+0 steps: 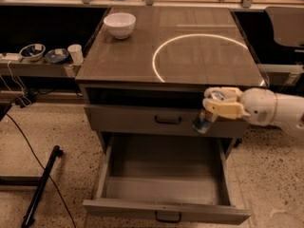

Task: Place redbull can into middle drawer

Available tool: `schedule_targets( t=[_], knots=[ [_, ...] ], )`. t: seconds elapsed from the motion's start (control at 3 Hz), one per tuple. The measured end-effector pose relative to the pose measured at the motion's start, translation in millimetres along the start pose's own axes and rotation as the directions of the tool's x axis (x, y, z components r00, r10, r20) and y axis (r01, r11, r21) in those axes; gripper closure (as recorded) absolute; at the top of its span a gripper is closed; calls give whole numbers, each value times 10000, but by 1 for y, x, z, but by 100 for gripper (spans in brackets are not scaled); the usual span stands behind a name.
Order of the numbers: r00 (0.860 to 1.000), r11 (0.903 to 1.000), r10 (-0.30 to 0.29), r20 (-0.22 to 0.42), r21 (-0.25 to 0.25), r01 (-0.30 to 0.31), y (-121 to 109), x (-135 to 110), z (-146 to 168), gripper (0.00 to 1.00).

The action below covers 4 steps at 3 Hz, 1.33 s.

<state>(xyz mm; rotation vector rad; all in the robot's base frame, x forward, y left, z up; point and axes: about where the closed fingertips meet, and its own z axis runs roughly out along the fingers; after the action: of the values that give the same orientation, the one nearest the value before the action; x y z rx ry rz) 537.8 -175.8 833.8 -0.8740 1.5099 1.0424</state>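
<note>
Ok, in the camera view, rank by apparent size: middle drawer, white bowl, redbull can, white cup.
1. middle drawer, open.
2. white bowl.
3. redbull can, held in the tool before the upper drawer; it is partly covered and nearer, so bowl-versus-can is unsure.
4. white cup.

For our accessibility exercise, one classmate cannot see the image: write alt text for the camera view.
The robot's gripper holds the redbull can, tilted, in front of the closed upper drawer and above the right side of the open middle drawer. A white bowl sits at the back left of the cabinet top.
</note>
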Motion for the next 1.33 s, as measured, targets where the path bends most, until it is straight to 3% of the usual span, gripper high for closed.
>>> schedule_targets(
  t=[0.33,0.67,1.0,1.33],
  knots=[
    [9993,9996,-97,-357,-285,86,26,35,-26,100],
    [9979,9994,-327,-568,-133,320,26,39,-19,100],
    [9936,9975,-696,-892,-141,686,18,107,-4,100],
    [9843,9860,-1181,-1316,-1329,1005,13,195,12,100]
  ],
)
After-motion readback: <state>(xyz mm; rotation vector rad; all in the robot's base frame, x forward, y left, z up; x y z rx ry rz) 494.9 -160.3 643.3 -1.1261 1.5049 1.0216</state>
